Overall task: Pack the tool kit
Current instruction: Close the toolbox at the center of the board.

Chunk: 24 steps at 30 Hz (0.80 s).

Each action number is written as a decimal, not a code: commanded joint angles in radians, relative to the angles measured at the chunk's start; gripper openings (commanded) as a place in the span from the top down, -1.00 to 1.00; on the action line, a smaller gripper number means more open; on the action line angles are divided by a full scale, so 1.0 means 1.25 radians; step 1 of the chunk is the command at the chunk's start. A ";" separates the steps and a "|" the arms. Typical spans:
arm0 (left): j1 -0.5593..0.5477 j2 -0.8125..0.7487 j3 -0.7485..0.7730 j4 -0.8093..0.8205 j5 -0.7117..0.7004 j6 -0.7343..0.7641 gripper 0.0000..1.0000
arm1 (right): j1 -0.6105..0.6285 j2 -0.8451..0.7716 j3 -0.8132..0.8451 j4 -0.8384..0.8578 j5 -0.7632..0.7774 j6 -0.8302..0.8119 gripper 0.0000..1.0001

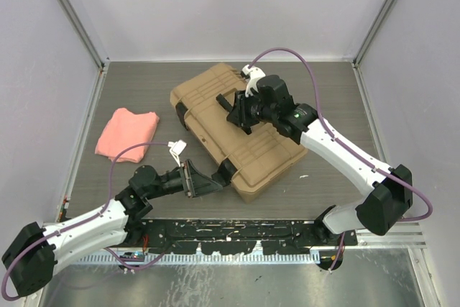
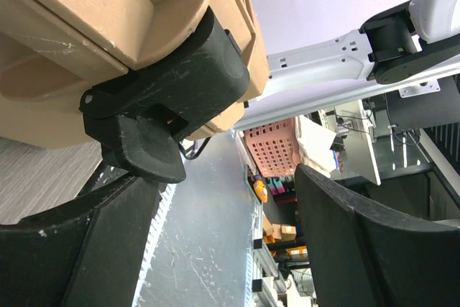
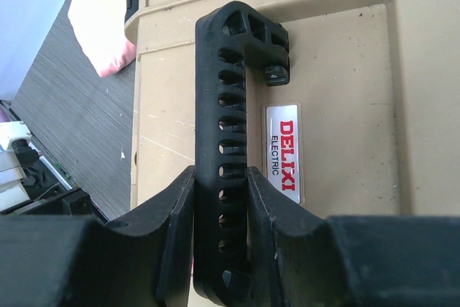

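The tan ribbed case (image 1: 251, 150) lies closed and askew in the middle of the table. My right gripper (image 1: 241, 115) is shut on its black carry handle (image 3: 219, 106), beside the red-lettered label (image 3: 285, 150); the fingers (image 3: 172, 228) clamp both sides of the handle. My left gripper (image 1: 199, 178) is open at the case's near corner. Its fingers (image 2: 79, 249) sit just below the black latch (image 2: 165, 98), which also shows in the top view (image 1: 224, 171), and hold nothing. A second latch (image 1: 181, 108) sits on the left side. No screwdrivers, pliers or hammer are in view.
A pink folded cloth (image 1: 126, 133) lies left of the case and shows in the right wrist view (image 3: 97, 23). The table's near edge rail (image 1: 237, 231) runs between the arm bases. Grey walls enclose the table on three sides.
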 commanded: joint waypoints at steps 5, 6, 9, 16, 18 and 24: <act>-0.002 -0.029 0.061 -0.047 -0.151 0.009 -0.64 | 0.001 0.035 -0.002 0.039 0.031 0.059 0.74; -0.002 -0.032 0.061 -0.052 -0.169 0.004 -0.64 | 0.002 0.035 -0.002 0.038 0.030 0.059 0.74; -0.003 -0.035 0.080 -0.108 -0.214 0.006 -0.59 | 0.001 0.035 0.000 0.038 0.028 0.060 0.74; -0.003 0.003 0.114 -0.155 -0.233 0.009 -0.48 | 0.002 0.031 0.000 0.039 0.020 0.063 0.74; -0.004 0.020 0.123 -0.152 -0.232 0.008 -0.46 | 0.001 0.030 0.000 0.038 0.016 0.066 0.74; -0.002 0.078 0.158 -0.133 -0.224 0.013 -0.43 | 0.001 0.028 -0.006 0.045 0.000 0.075 0.74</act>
